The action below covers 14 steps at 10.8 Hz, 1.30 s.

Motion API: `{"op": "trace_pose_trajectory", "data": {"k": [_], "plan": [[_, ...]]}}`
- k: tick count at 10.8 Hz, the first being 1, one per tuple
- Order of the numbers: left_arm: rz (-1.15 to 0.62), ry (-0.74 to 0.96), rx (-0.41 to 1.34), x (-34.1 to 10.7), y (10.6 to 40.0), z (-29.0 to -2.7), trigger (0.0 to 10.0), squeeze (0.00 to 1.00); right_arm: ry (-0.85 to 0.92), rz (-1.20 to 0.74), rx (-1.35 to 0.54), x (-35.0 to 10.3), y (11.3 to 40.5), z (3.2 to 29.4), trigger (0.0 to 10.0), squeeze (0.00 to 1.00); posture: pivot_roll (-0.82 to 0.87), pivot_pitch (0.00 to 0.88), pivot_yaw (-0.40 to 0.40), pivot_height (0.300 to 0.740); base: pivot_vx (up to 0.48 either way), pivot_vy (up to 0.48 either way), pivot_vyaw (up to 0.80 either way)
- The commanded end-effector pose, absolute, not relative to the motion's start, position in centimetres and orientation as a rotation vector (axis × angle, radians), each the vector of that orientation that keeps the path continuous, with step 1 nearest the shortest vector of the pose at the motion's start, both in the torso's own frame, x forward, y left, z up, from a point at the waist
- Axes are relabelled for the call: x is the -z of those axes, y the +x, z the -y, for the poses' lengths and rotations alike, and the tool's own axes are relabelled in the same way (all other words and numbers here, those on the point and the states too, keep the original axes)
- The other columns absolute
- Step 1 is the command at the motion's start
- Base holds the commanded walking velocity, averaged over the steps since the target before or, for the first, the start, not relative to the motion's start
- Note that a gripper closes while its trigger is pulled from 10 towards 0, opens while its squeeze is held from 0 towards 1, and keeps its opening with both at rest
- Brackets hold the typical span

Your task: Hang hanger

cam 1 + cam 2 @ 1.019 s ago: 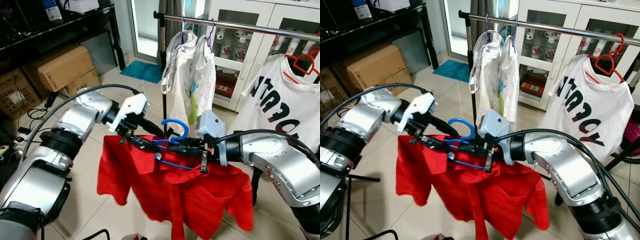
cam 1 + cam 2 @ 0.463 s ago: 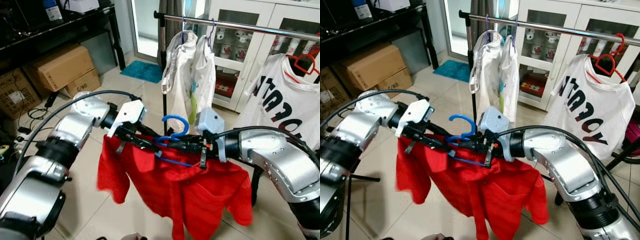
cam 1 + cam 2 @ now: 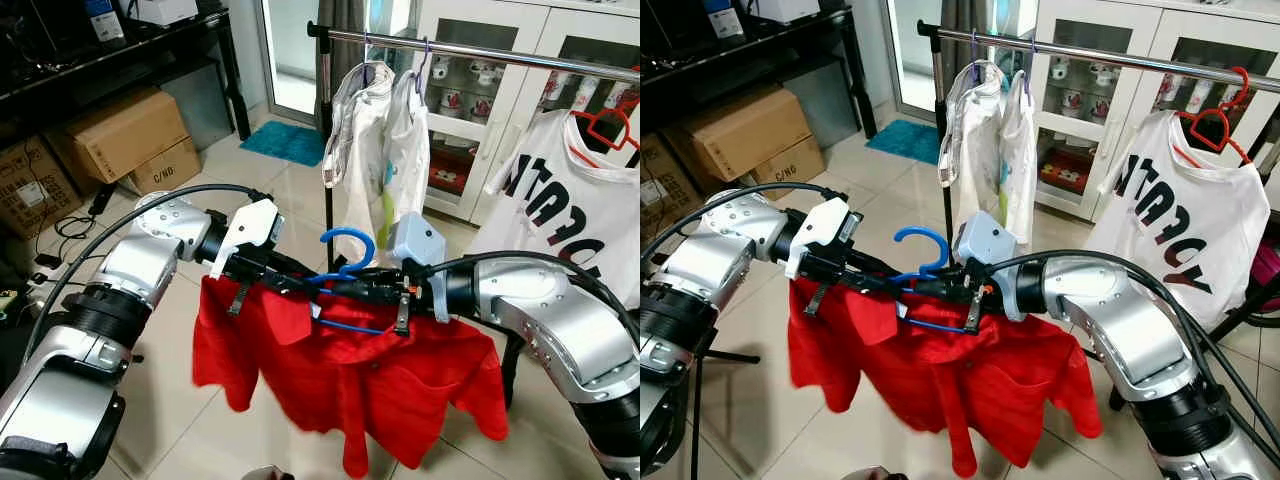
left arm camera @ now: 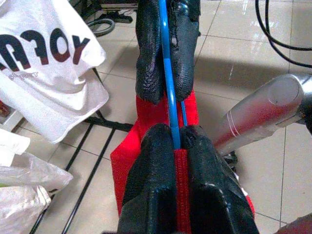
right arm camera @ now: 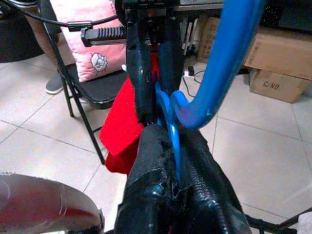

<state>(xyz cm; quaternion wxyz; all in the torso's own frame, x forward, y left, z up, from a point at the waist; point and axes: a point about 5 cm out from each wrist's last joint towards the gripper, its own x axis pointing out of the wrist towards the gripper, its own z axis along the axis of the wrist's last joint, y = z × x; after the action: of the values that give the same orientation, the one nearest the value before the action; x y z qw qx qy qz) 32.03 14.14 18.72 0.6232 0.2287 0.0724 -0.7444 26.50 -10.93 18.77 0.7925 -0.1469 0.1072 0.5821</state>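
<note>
left gripper [image 3: 300, 287] + right gripper [image 3: 345, 290] both clamped on blue hanger [image 3: 345, 262] | red shirt [image 3: 350, 370] draped | risk: hook misses rail [image 3: 480, 50], shirt slides off

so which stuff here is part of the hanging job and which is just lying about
Part of the job:
- blue hanger, held by both grippers
- red shirt on it
- left gripper
- right gripper
- clothes rail

Just lying about:
- cardboard boxes
- white printed t-shirt
- glass cabinet
- teal mat
</note>
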Motion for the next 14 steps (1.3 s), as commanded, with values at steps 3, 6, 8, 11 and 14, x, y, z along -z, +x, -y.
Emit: {"op": "trace_pose_trajectory", "data": {"k": [3, 6, 8, 11, 14], "plan": [[-0.195, 0.548, 1.729, -18.3, 31.6, -14.4, 0.0, 0.0, -0.317, -0.127, -1.186, -20.8, 27.4, 11.4, 10.0, 1.0, -0.17, 0.0, 0.086, 0.74, 0.0, 0.0, 0.0], [-0.222, 0.522, 1.649, -18.2, 32.1, -15.5, 0.0, 0.0, -0.313, -0.11, -1.14, -21.4, 27.4, 12.4, 10.0, 1.0, -0.16, 0.0, 0.088, 0.74, 0.0, 0.0, 0.0], [-0.234, 0.471, 1.562, -17.9, 32.6, -16.4, 0.0, 0.0, -0.288, -0.098, -1.048, -21.8, 27.3, 13.6, 10.0, 1.0, -0.16, 0.0, 0.086, 0.74, 0.0, 0.0, 0.0], [-0.157, 0.261, 1.434, -17.6, 33.2, -16.9, 0.0, 0.0, -0.132, -0.186, -0.66, -20.7, 27.9, 15.8, 10.0, 0.9, -0.17, 0.0, 0.1, 0.74, 0.0, 0.0, 0.0], [-0.076, 0.173, 1.359, -18.1, 33.8, -16.7, 0.0, 0.0, -0.069, -0.269, -0.56, -19.4, 26.8, 14.3, 10.0, 0.0, -0.17, 0.0, 0.098, 0.74, 0.0, 0.0, 0.0]]}}
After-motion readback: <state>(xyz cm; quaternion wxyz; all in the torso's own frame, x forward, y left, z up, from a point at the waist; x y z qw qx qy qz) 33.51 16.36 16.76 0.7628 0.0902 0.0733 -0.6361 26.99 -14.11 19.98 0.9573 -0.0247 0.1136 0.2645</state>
